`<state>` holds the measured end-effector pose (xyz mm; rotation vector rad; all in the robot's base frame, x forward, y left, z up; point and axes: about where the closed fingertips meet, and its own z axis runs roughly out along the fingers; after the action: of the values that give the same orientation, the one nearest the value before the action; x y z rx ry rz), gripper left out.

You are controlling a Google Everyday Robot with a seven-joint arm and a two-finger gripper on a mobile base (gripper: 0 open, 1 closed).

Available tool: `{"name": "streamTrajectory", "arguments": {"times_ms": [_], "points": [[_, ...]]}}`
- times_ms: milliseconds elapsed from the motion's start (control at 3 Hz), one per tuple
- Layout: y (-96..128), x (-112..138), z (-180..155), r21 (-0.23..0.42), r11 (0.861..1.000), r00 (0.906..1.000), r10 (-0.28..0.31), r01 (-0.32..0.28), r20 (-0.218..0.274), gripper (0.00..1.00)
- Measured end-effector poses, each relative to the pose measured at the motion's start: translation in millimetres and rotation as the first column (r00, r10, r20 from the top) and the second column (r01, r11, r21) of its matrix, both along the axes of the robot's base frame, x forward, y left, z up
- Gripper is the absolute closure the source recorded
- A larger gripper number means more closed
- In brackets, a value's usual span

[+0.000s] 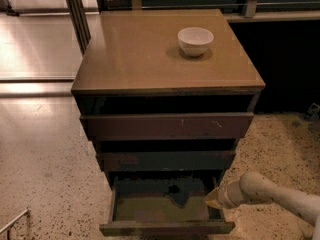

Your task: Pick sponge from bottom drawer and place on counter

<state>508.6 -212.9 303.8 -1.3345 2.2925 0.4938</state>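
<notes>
To my left, speckled floor (pixel 45 154) runs up to a dark wooden cabinet (pixel 90 134) with 3 drawers. Its flat tan top, the table (pixel 145 54), carries 1 white bowl (pixel 195 40), upright, toward the back right corner.

Below it, the 2 upper drawers (pixel 167 126) each show a dark gap above the front. The bottom drawer (pixel 165 228) is pulled out furthest, so its olive-grey floor shows. A dark irregular patch (pixel 181 193) lies across the back middle of that floor; whether it is shadow or a thing I cannot tell.

Further right, 1 pale arm (pixel 270 194) reaches in low from the right edge, over the drawer's right wall. The claw (pixel 219 199) is at its tip, just inside the right side of the bottom drawer. I cannot tell whether it is open or closed.

A small yellowish wedge (pixel 211 200) shows right at the claw. It may be the sponge, but I cannot say for certain.
</notes>
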Motion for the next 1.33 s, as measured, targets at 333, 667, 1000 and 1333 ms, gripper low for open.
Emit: {"name": "streamTrajectory", "arguments": {"times_ms": [333,667,1000,1333], "points": [[12,1,-18,0.055,0.998,0.999,0.015,-0.017,0.041,1.0],[47,2,-46,0.113,0.99,0.9946,0.079,-0.086,0.068,1.0],[80,6,-73,0.152,0.979,0.9892,0.126,-0.136,0.075,1.0],[80,5,-73,0.152,0.979,0.9892,0.126,-0.136,0.075,1.0]]}}
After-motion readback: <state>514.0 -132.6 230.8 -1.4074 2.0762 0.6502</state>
